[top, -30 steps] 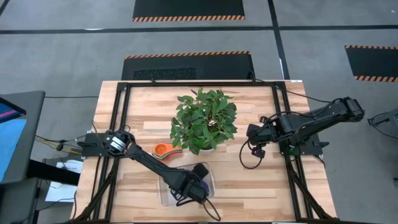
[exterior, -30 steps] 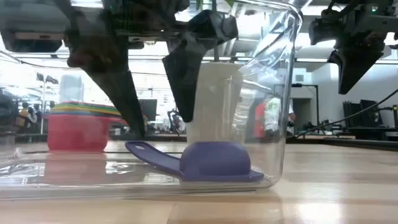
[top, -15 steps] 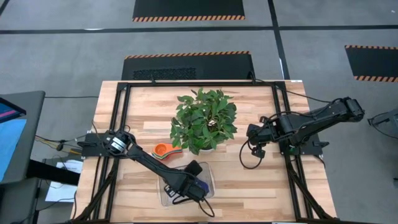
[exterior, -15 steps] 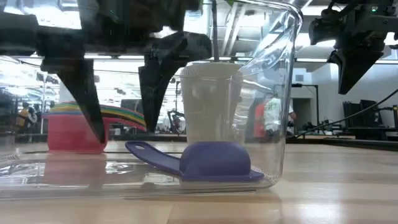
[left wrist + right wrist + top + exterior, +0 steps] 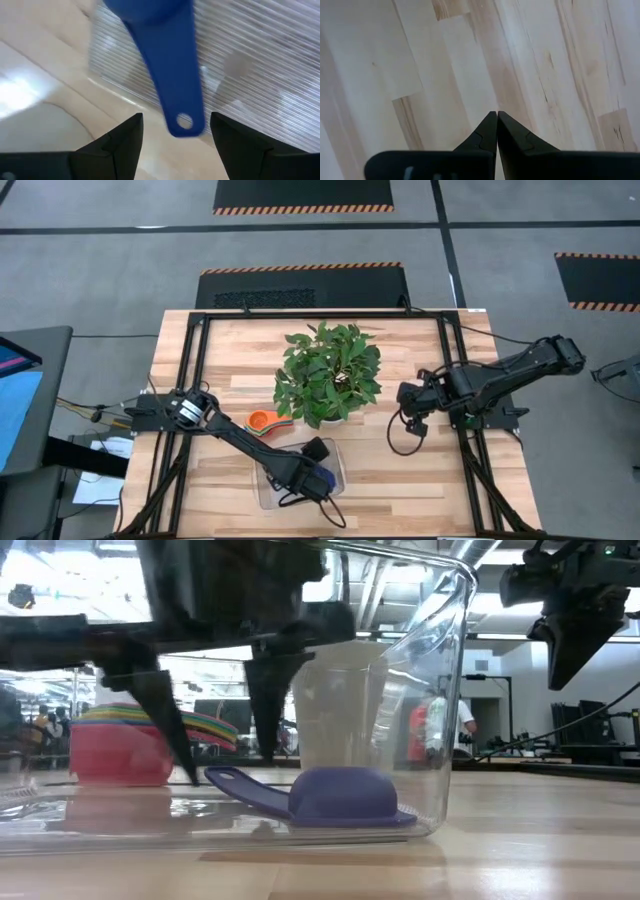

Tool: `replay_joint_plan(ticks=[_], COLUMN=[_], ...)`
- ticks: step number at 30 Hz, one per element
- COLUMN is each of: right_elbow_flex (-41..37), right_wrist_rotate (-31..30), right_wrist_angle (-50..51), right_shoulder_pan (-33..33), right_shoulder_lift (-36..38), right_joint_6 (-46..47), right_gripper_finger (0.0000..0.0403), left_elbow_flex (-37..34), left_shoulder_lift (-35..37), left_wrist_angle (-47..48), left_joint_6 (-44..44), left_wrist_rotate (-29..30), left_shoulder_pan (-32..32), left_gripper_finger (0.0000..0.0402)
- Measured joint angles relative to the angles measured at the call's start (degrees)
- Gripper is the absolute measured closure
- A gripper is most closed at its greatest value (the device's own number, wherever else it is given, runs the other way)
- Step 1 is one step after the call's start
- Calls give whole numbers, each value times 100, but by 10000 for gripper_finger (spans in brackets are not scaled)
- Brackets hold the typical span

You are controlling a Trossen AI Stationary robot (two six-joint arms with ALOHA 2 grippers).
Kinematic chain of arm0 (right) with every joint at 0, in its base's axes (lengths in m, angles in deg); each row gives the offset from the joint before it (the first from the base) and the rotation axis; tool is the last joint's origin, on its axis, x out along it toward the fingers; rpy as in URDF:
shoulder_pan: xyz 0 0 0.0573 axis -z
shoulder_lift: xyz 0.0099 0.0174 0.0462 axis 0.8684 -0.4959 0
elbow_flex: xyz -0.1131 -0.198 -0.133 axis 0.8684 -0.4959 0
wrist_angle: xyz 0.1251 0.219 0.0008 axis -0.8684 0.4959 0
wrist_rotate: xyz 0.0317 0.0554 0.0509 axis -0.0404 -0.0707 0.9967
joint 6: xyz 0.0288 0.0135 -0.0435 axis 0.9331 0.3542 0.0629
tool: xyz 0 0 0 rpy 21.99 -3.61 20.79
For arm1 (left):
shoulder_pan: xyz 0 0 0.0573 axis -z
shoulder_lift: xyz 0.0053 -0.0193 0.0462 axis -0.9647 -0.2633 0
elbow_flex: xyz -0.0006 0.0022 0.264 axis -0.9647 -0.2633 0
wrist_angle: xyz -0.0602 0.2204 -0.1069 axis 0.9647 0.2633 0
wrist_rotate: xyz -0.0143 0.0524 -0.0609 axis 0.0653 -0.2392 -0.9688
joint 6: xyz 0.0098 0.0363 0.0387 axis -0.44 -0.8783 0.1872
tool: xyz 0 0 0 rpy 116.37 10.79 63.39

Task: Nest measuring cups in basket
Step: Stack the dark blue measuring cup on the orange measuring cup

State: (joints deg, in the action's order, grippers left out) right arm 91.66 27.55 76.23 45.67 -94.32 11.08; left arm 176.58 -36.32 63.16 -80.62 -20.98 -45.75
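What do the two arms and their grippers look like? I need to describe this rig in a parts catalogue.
Both arms are dark, nearly black, built of jointed segments. The left arm has a round silver-grey joint near its base, and black cables loop beside each arm. The left gripper and the right gripper each have two flat, matte black fingers tapering to points.
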Motion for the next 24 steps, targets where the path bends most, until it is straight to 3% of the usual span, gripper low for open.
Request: replay_joint_plan(ticks=[6, 13, 20, 24], right_elbow_flex=[0, 0, 0, 0], right_wrist_rotate=[-2, -2, -2, -4], right_wrist_angle=[-18, -16, -14, -14], right_shoulder_pan=[-116, -356, -561, -669], right_shoulder_lift=[0, 0, 1, 0], right_joint_6=[207, 307, 543, 565], right_gripper_finger=[370, 370, 370, 370], left_elbow_flex=[0, -14, -375, -414], left_shoulder_lift=[2, 5, 48, 44], left_wrist_angle=[-220, -221, -319, -280], left_joint_6=[-104, -135, -124, -62], left_wrist_rotate=[-30, -456, -362, 25], left_shoulder_pan=[-31, -31, -28, -26], left_gripper_finger=[192, 246, 297, 312])
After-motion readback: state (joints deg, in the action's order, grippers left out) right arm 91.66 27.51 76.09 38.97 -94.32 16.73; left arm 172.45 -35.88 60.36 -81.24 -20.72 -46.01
